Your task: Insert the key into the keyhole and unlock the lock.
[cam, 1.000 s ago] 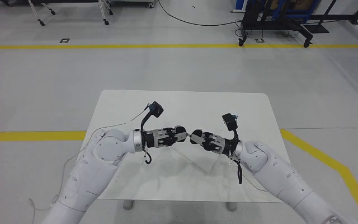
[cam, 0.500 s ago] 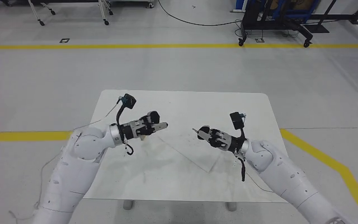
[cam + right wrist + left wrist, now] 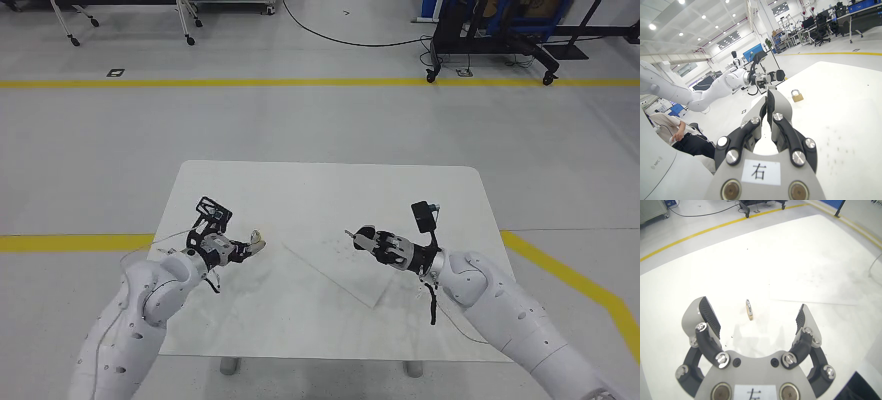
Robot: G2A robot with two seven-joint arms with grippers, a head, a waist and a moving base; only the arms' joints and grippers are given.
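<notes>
A small brass padlock (image 3: 749,310) with a silver shackle stands on edge on the white table (image 3: 330,190), left of the middle. My left gripper (image 3: 752,303) is open just behind it, and its ribbed pads (image 3: 709,315) are still above and short of it. In the top view the padlock (image 3: 257,241) lies at the tip of the left gripper (image 3: 243,247). My right gripper (image 3: 360,238) hovers near the table's middle, shut on a small silver key (image 3: 771,87) that sticks out past its tips. From the right wrist, the padlock (image 3: 797,95) stands beyond the right gripper (image 3: 769,92).
A thin grey cable (image 3: 172,235) trails off the table's left edge beside the left arm. The tabletop between the two grippers is bare apart from faint scuff marks (image 3: 330,265). The near edge (image 3: 320,355) lies under both forearms.
The left arm has pulled back from the middle towards the left, lowered, and opened, facing the padlock on the table. The right gripper drew back slightly, then stayed put with the key.
</notes>
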